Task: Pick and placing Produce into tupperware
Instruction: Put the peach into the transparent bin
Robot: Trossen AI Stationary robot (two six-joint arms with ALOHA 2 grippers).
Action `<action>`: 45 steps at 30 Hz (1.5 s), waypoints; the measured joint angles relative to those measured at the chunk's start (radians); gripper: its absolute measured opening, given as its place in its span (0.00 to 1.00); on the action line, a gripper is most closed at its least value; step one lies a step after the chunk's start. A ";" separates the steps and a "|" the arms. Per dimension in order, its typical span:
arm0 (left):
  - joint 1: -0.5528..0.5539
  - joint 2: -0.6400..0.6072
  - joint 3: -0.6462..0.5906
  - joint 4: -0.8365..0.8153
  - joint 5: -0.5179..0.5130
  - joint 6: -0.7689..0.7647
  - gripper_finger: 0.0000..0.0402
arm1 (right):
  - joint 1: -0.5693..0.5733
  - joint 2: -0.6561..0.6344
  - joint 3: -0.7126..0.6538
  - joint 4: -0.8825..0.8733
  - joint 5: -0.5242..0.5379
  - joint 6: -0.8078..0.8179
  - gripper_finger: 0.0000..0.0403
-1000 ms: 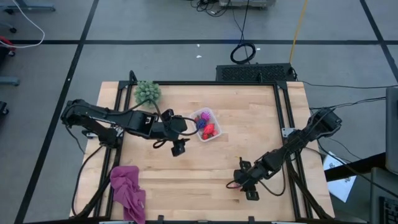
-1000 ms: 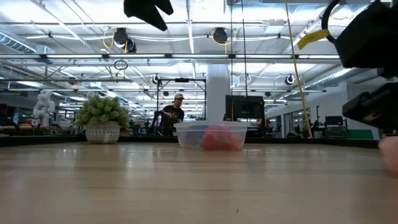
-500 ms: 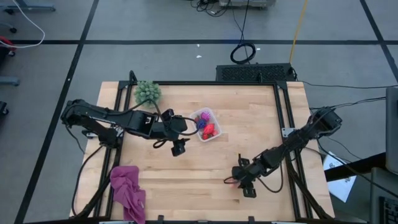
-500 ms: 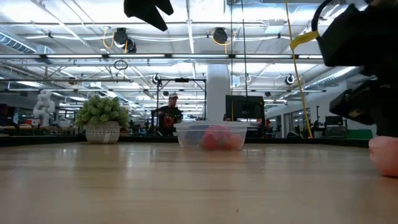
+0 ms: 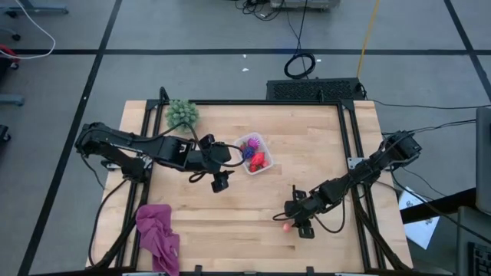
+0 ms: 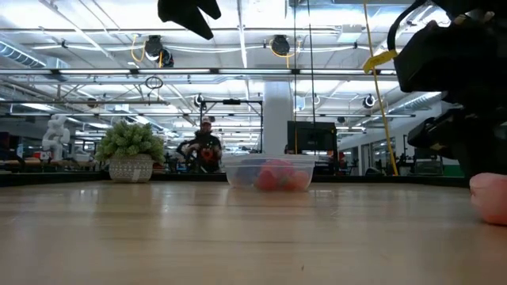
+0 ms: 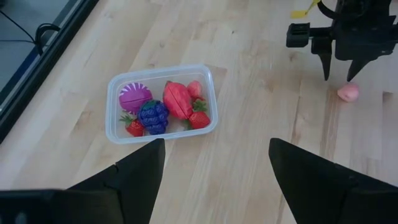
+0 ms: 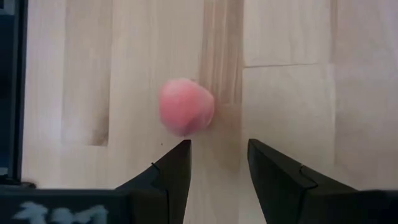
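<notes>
At the near side of the table (image 5: 307, 153), toward its right, the right gripper (image 8: 216, 163) hangs low over the wood with its two fingers parted a little and nothing between them. A small pink toy fruit (image 8: 186, 106) lies loose on the boards just ahead of the fingertips, not touching them. From above, the same pink piece (image 5: 285, 226) sits just beside the gripper's tip (image 5: 294, 223). At table height it shows as a pink round shape (image 6: 491, 198) at the far right edge, under the dark bulk of the right arm.

Farther back, near the middle of the table, the left gripper (image 5: 221, 182) hovers above the surface, just beside the clear container (image 5: 254, 152). Its fingers (image 7: 134, 177) stand wide apart and hold nothing. The container (image 7: 160, 103) rests flat on the wood. Inside it lie a magenta round piece (image 7: 134, 98), a purple bunch of grapes (image 7: 153, 116), a red piece (image 7: 176, 99) and small strawberries (image 7: 199, 118). The loose pink fruit (image 7: 348, 93) is well apart from the container.

A magenta cloth (image 5: 157, 236) lies at the near left corner. A spiky green plant (image 5: 182, 113) stands at the far left corner. Beyond the table, a person (image 6: 204, 146) shows in the room.
</notes>
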 joint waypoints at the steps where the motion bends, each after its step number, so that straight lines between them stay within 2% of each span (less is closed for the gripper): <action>1: 0.000 0.000 0.000 0.000 0.000 0.000 0.73 | 0.000 0.000 0.000 0.001 0.000 0.001 0.37; 20: 0.000 0.000 0.000 0.000 0.000 0.002 0.73 | 0.001 -0.001 0.000 0.083 -0.003 0.002 0.37; 30: 0.000 0.000 0.000 0.000 0.000 0.001 0.73 | 0.001 -0.022 0.011 0.099 -0.004 -0.097 0.37; 45: 0.000 0.000 0.000 -0.003 0.000 0.003 0.73 | -0.006 -0.069 0.012 0.099 -0.009 -0.120 0.37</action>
